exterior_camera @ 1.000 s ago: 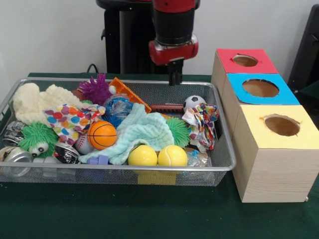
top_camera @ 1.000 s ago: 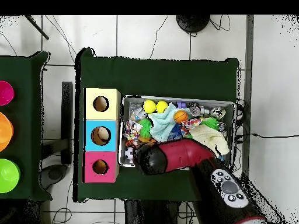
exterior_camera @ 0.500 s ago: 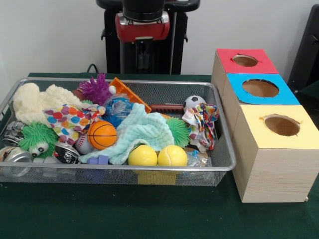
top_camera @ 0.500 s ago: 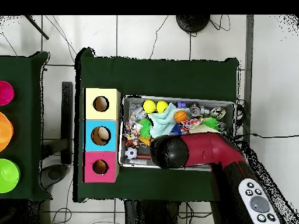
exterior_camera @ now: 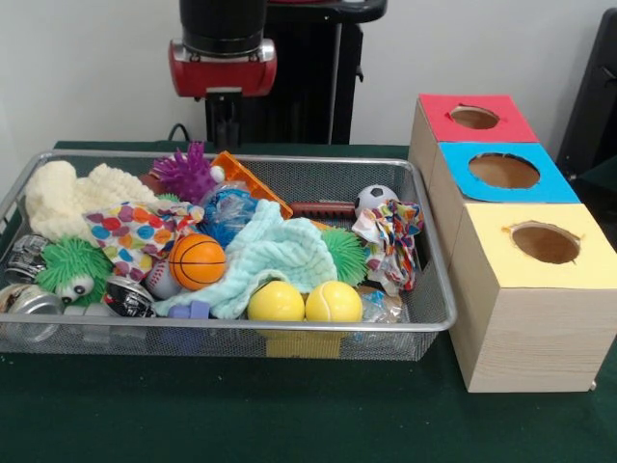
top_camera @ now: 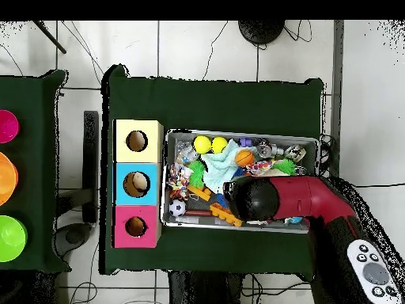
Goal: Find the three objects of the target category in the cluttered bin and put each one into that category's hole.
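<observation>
green table [exterior_camera: 289,424], mesh bin [exterior_camera: 424,318], 3 boxes [exterior_camera: 525,328]

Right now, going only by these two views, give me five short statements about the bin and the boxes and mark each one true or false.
1. Two yellow balls lie side by side at the bin's front edge. True.
2. The tool grips the basketball. False: it hangs above the bin's back edge, holding nothing that shows.
3. The yellow box stands nearest the front camera. True.
4. The soccer ball sits in the red box's hole. False: it lies in the bin.
5. A light green cloth lies mid-bin. True.
</observation>
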Controlling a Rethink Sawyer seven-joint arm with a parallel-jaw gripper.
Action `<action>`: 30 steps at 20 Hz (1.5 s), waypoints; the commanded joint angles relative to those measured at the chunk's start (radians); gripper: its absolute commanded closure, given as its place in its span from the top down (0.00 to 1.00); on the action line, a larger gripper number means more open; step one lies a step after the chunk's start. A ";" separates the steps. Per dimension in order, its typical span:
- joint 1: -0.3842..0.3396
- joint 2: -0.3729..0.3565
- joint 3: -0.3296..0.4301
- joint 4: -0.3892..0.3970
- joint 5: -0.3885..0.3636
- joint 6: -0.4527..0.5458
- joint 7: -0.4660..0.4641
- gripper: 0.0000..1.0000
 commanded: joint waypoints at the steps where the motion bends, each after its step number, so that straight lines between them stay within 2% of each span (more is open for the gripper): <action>1: -0.056 0.156 0.043 -0.093 -0.137 -0.096 -0.163 0.00; 5: -0.083 0.204 0.059 -0.139 -0.171 -0.093 -0.194 0.00; 10: -0.104 0.230 0.076 -0.170 -0.200 -0.084 -0.215 0.00; 16: -0.149 0.304 0.087 -0.211 -0.253 -0.100 -0.252 0.00; 22: -0.173 0.357 0.097 -0.220 -0.300 -0.122 -0.240 0.00; 30: -0.189 0.533 0.073 -0.288 -0.373 -0.203 -0.205 0.00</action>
